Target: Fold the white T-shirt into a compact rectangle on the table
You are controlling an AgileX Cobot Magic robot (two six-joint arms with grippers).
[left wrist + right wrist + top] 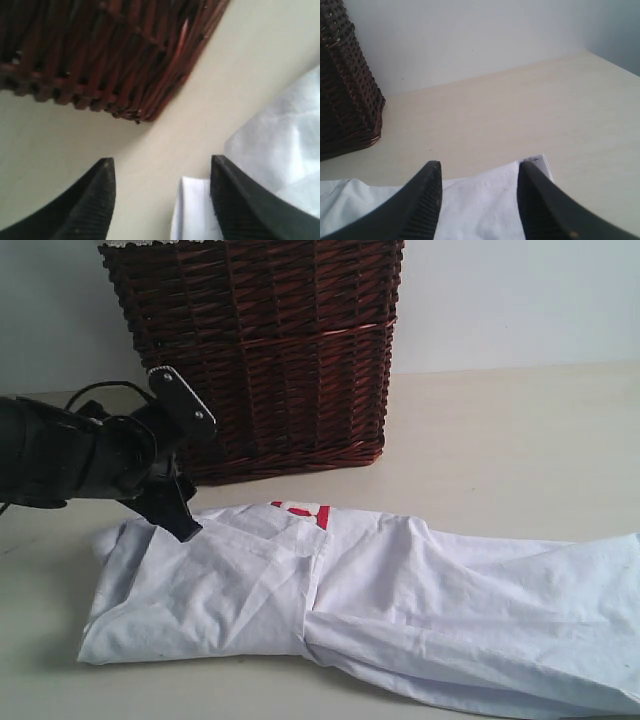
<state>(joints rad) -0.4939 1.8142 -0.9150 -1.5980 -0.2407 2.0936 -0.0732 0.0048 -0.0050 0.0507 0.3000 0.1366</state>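
White T-shirt [450, 590] runs past right edge; red lettering [300, 510] mostly folded under; basket [260, 350] top cropped.

One soft white cotton T-shirt [350, 590] lies on the one pale beige matte counter [520, 440], and it shows a single patch of red-outlined lettering [302, 510]. One dark reddish-brown woven wicker basket [270, 350] stands toward the counter's far edge. There are two black tools, the left tool [162, 172] and the right tool [480, 175], each with two ribbed fingers [90, 200]. Only one black arm [60, 455] shows in the exterior view.
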